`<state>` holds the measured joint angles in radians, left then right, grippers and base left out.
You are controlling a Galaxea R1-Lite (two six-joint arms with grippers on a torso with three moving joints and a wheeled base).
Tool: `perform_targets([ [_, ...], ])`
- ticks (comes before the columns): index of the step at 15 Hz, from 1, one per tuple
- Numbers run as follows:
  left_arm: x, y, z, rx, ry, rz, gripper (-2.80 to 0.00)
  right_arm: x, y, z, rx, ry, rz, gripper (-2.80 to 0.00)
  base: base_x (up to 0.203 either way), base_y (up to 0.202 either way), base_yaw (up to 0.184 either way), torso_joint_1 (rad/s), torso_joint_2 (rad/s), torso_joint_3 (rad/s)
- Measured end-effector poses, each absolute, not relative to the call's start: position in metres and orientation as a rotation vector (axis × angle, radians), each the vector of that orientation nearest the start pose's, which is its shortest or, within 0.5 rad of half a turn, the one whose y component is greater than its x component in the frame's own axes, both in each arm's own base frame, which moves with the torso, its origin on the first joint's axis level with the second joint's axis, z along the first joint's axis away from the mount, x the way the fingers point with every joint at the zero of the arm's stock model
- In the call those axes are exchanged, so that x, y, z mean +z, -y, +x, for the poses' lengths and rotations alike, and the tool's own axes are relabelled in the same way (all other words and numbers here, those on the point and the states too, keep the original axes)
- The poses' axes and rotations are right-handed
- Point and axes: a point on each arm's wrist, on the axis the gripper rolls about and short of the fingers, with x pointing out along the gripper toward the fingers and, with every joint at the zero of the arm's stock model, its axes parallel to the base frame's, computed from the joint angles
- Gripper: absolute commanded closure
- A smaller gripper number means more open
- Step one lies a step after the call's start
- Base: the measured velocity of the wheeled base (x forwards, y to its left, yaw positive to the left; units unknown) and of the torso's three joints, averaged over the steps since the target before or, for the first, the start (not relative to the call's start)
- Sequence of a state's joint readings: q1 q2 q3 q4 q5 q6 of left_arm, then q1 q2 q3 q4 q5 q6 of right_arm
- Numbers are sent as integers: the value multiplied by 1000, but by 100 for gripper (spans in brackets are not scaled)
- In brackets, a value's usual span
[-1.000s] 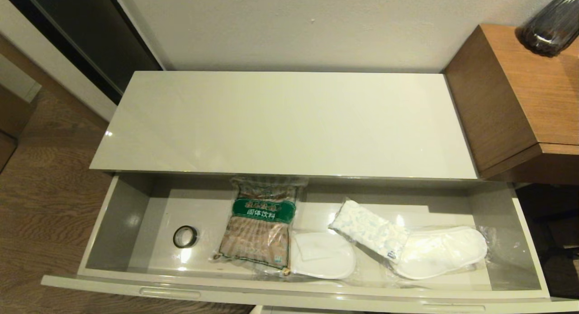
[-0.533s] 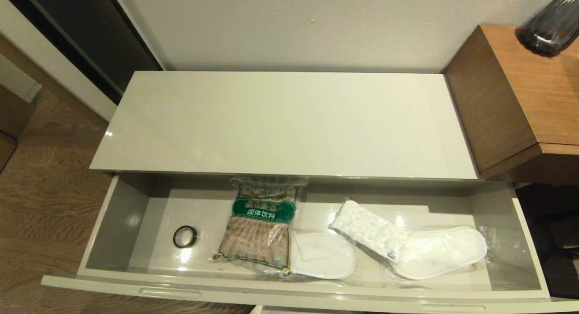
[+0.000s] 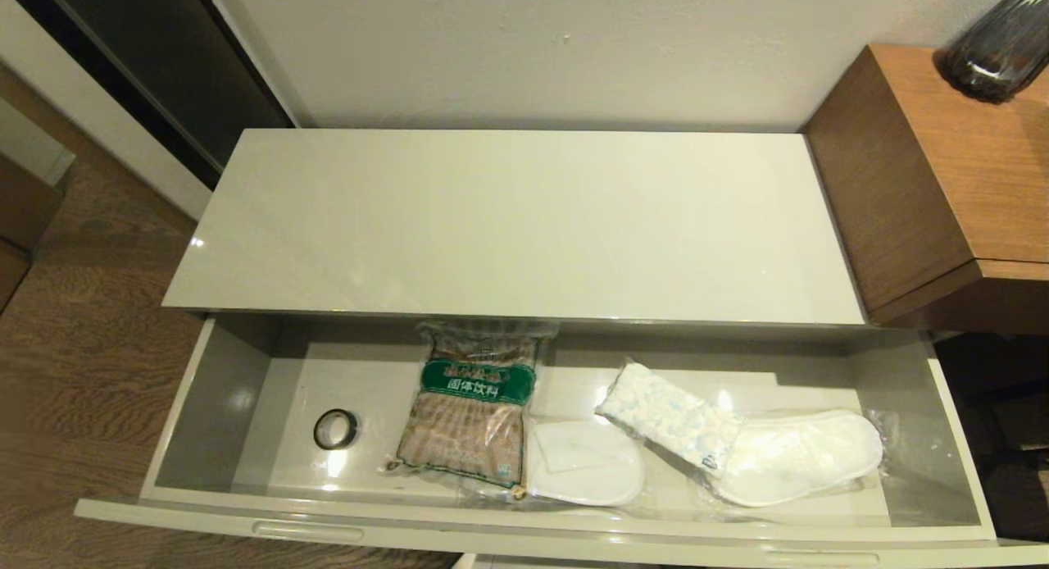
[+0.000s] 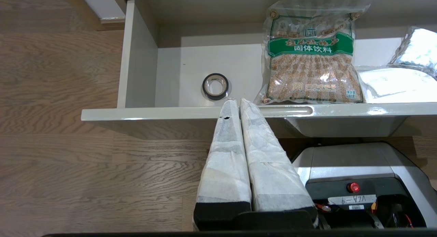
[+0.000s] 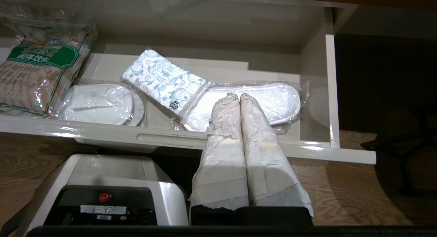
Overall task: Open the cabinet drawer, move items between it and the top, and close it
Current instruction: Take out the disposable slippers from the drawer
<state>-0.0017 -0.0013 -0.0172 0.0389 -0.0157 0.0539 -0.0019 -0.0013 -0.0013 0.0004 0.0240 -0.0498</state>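
The cabinet drawer (image 3: 524, 530) stands pulled out below the bare cream top (image 3: 516, 225). Inside lie a white tissue pack with blue print (image 3: 668, 417) (image 5: 164, 79) and plastic-sealed white slippers, one (image 3: 799, 458) (image 5: 273, 100) partly under the pack, another (image 3: 586, 462) (image 5: 99, 105) nearer the middle. Neither arm shows in the head view. My left gripper (image 4: 236, 101) is shut and empty, in front of the drawer front (image 4: 153, 113) beside a recessed handle (image 4: 288, 111). My right gripper (image 5: 239, 95) is shut and empty, its tips in front of the right slipper.
A brown packet with a green band (image 3: 471, 405) (image 4: 309, 56) and a small black tape roll (image 3: 335, 429) (image 4: 215, 86) lie in the drawer's left half. A taller orange-brown wooden surface (image 3: 959, 167) with a dark vase (image 3: 996, 48) stands at the right. My base (image 4: 358, 182) sits under the drawer front.
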Motion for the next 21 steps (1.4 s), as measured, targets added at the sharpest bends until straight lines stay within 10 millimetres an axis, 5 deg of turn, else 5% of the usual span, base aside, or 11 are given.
perform_targets([
  [10,77,1,-23,-38,10,124,0,76,-1,-23,22,3,-50,0,0,0,0,0,0,0],
  [21,77,0,-23,-9,11,9,0,76,-1,-23,22,2,-50,0,0,0,0,0,0,0],
])
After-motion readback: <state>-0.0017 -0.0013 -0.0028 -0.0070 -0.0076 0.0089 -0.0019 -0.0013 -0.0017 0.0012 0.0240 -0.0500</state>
